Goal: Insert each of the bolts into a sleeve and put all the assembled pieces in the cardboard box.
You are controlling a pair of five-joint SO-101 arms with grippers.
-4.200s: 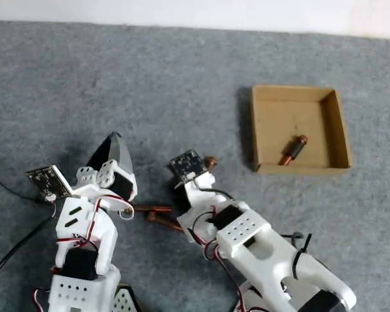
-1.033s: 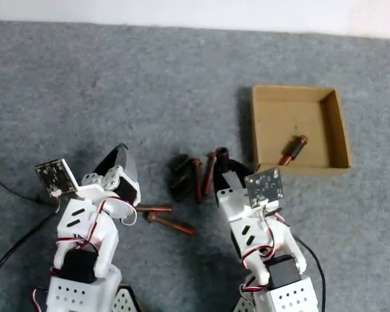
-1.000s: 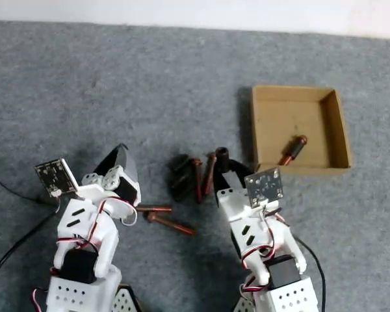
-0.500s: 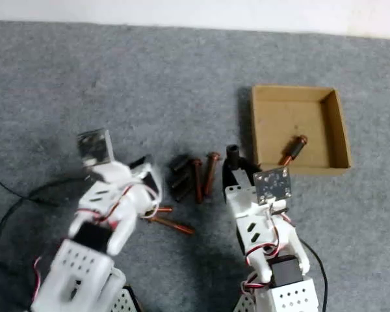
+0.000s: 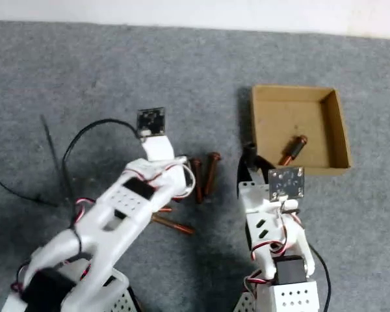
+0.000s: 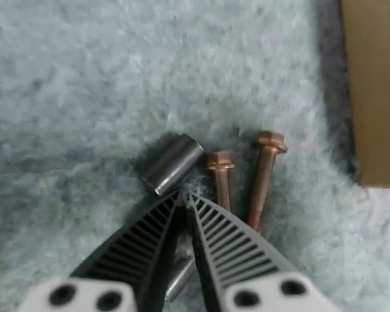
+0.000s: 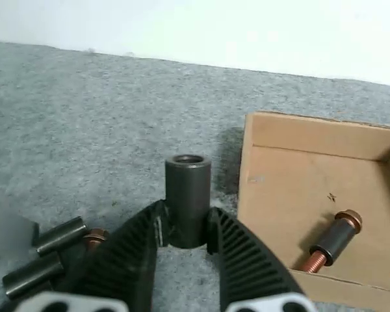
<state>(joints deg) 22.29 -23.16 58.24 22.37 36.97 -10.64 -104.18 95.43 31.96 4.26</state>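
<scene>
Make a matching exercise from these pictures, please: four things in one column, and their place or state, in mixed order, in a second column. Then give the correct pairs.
Things
1. right pincer
2. assembled piece
3. left pincer
4. loose sleeve

Place or state
a. shut, holding nothing, tips near the loose parts
b. lying on the grey carpet beside a bolt
c. shut on an upright sleeve
d. lying inside the cardboard box

Pairs: 1-c, 2-d, 3-a, 4-b
</scene>
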